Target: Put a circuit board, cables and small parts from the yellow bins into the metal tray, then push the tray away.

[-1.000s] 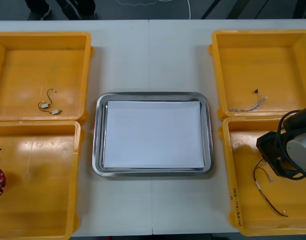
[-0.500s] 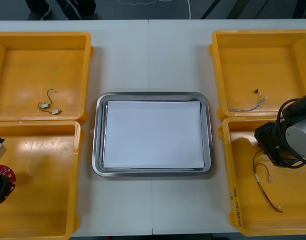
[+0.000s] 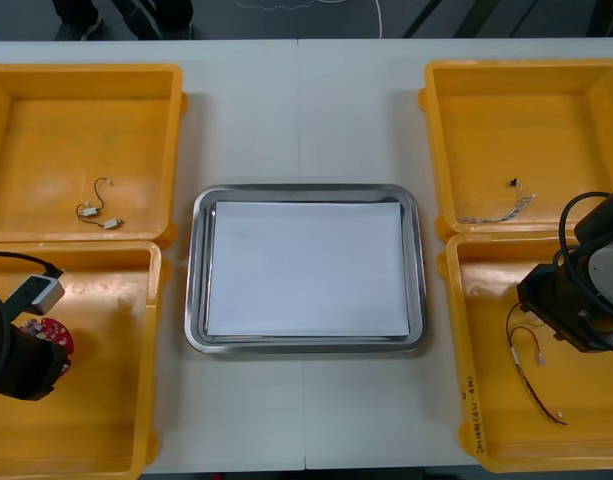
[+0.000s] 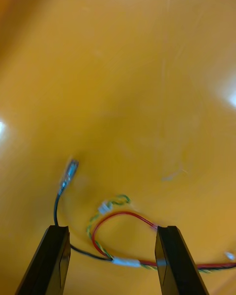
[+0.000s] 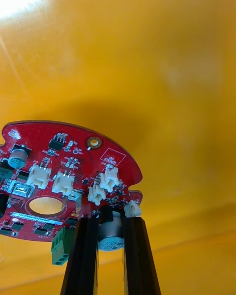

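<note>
A round red circuit board (image 5: 64, 187) hangs above the orange floor of the near left yellow bin (image 3: 96, 400), its big round capacitor pinched by my left gripper (image 5: 111, 236). In the front view the board (image 3: 48, 335) shows just ahead of my left arm (image 3: 16, 360). My right gripper (image 4: 112, 260) stands open low over the near right bin (image 3: 486, 400), its fingers above the red and yellow cable (image 4: 125, 262). The cable (image 3: 531, 375) lies on the bin floor beside my right arm (image 3: 581, 290). The metal tray (image 3: 198, 270), white inside, sits between the bins.
In the far left bin (image 3: 46, 130) lies a thin black cable (image 3: 98, 207) with small ends. A twisted blue and white cable (image 3: 501, 212) rests in the far right bin (image 3: 546, 110). Bare table runs beyond the tray.
My left arm has moved right into the near left bin, carrying the board with it. The right gripper's fingers have gone from shut to open over the cable.
</note>
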`<act>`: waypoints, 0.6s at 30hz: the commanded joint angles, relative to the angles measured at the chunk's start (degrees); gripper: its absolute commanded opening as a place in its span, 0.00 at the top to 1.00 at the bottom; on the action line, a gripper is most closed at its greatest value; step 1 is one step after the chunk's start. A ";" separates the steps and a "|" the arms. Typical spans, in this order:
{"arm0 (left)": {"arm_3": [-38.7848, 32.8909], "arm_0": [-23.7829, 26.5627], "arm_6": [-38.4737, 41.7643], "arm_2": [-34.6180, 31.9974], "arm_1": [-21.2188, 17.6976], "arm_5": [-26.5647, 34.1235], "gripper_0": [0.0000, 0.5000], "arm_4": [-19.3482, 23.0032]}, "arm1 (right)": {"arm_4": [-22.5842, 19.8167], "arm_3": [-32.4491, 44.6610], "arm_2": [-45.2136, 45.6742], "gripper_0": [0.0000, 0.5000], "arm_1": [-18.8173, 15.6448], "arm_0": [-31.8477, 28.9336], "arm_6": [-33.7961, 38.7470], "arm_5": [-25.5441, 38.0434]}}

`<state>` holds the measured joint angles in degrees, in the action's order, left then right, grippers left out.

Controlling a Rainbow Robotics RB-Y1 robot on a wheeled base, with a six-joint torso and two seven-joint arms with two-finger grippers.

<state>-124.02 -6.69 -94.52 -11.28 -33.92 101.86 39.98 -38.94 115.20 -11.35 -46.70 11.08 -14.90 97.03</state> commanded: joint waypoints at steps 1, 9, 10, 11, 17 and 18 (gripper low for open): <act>-2.02 1.50 4.35 0.29 3.59 0.98 1.00 -2.28 | -0.79 6.35 -0.08 0.00 -4.63 0.70 -6.46 2.73; -1.93 1.50 4.26 0.64 3.59 0.98 1.00 -2.54 | 0.09 11.80 0.71 0.00 -5.51 -0.79 -20.00 3.17; -1.75 1.42 4.35 0.64 3.59 0.98 1.00 -2.63 | 0.71 12.59 0.62 0.00 -5.51 -1.50 -22.99 3.17; -1.58 1.33 4.35 0.64 3.68 0.98 1.00 -2.72 | 1.15 13.12 0.71 0.00 -5.51 -1.94 -24.74 3.17; -0.08 0.98 4.17 0.82 3.68 0.80 1.00 -3.16 | 3.70 15.67 0.71 0.00 -5.51 -5.98 -33.09 0.62; 0.00 0.98 4.17 0.82 3.68 0.80 1.00 -3.16 | 3.70 15.76 0.71 0.00 -5.51 -6.24 -33.71 0.27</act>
<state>-123.73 -6.42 -94.51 -11.28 -30.92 102.27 37.45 -36.01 128.84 -11.35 -50.00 7.48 -43.96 98.63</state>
